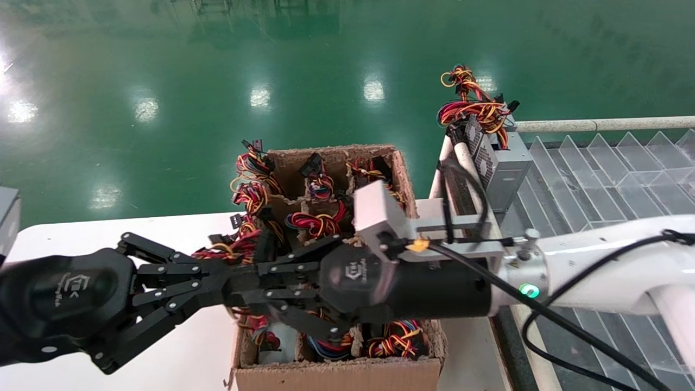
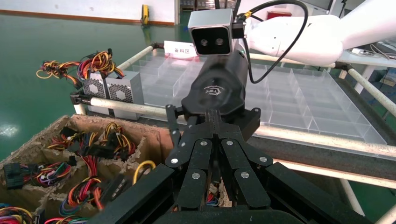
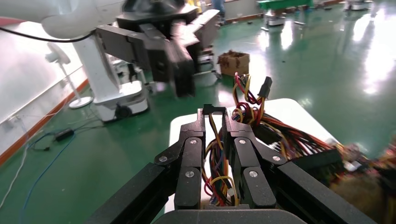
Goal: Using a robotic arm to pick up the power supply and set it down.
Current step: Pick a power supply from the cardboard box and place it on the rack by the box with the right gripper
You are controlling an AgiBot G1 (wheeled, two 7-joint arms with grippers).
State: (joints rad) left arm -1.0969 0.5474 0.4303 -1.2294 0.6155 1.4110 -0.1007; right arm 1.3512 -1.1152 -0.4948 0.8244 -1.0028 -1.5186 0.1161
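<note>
While both grippers meet over the cardboard box, step: grasp. Right gripper pinches wires from the compartments; left gripper nearly closed on nothing visible. Power supply body hidden among the bundles. Next, likely: lift straight, slowly, lest neighbouring wires drag along.

Floor: glossy green, mirror-like glare patches. Cardboard box: matt brown, edges rough and frayed. Power supply at 1 o'clock of box: dull grey sheet metal, perforated face. Divider tray: clear glossy plastic. Table: smooth white. Right gripper links: matt black.
</note>
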